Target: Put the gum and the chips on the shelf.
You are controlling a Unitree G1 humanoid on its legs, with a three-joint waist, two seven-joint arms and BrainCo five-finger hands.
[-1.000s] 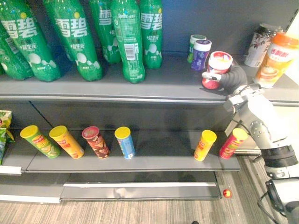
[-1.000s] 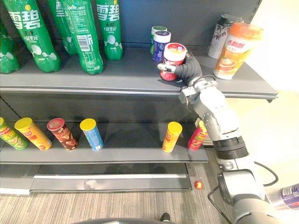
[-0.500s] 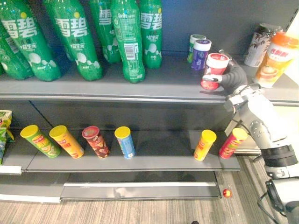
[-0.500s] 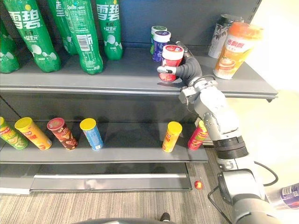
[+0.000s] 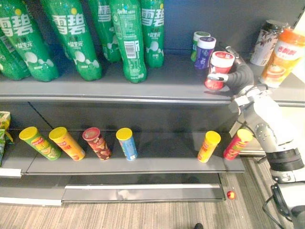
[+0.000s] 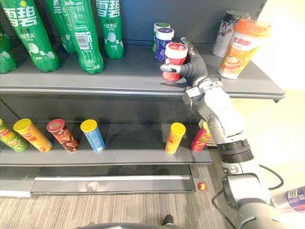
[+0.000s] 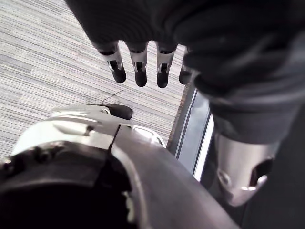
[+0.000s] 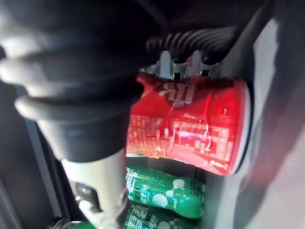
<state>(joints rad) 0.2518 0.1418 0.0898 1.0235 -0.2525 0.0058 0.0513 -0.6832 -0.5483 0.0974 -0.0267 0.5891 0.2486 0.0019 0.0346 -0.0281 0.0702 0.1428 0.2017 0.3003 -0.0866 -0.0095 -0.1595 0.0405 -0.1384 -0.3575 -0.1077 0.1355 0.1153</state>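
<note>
Your right hand (image 6: 191, 70) reaches up from the lower right to the upper shelf (image 6: 119, 78). Its wrist is bent inward, and its fingers and thumb are spread open on either side of the red gum jar (image 6: 175, 61). The jar leans a little, its white lid uppermost, just in front of a purple jar (image 6: 164, 42). Its base rests on the shelf. An orange cup (image 6: 240, 47) stands apart to the right. The chip cans (image 6: 174, 138) sit on the lower shelf (image 6: 119, 155). Your left hand (image 7: 139, 71) hangs over the floor (image 7: 43, 62), fingers relaxed, holding nothing.
</note>
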